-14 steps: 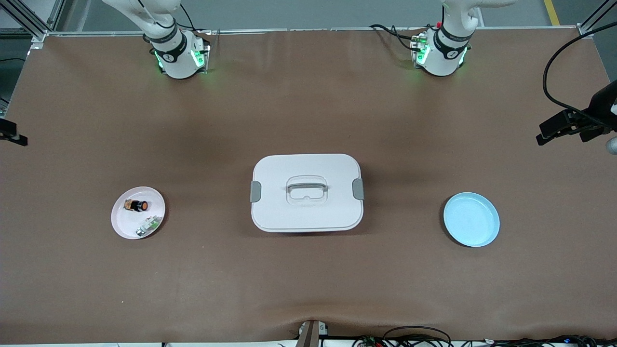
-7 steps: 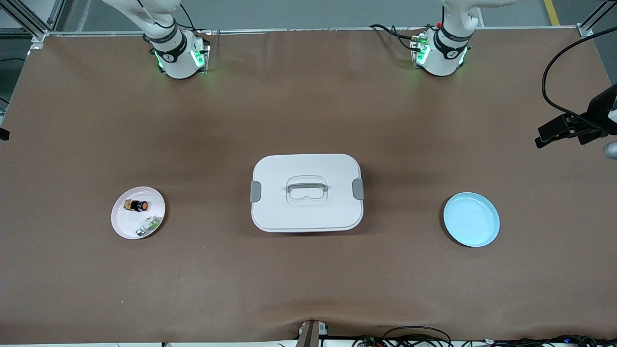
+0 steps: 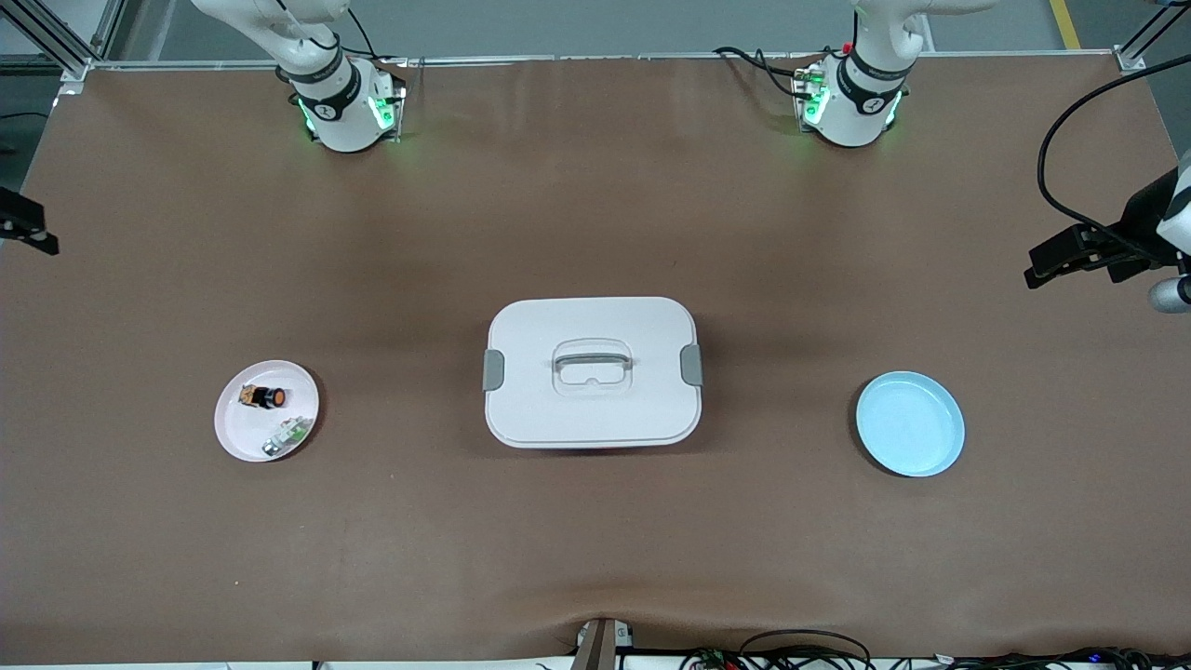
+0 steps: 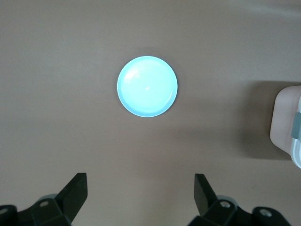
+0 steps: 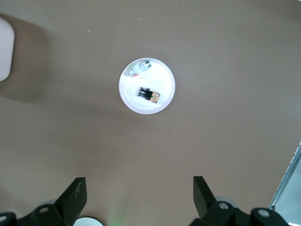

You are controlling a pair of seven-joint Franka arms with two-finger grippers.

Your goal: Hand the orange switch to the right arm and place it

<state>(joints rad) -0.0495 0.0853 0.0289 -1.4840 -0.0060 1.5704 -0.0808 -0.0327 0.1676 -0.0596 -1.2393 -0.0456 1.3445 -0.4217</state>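
The big brown table is covered in a matte, slightly wrinkled sheet that runs nearly edge to edge. Dead centre sits a white plastic box with rounded corners, smooth lid, grey clips on both short ends and a grey handle folded flat into a recess on top.

Toward the left arm's end there's a round light blue plate, glossy with a shallow raised rim and nothing on it. Toward the right arm's end is a slightly smaller round pale pink plate, same shallow-dish shape.

The left gripper hangs high over bare table near the blue plate, black fingers spread wide, nothing between them. The right gripper hangs high over the table near the pink plate, fingers spread wide and empty too.

On the pink plate lies the orange switch, a tiny black cylinder on its side with a round orange face, on the part of the plate farther from the front camera. Just beside it, nearer the camera and close to the rim, is a small green, white and silver part.
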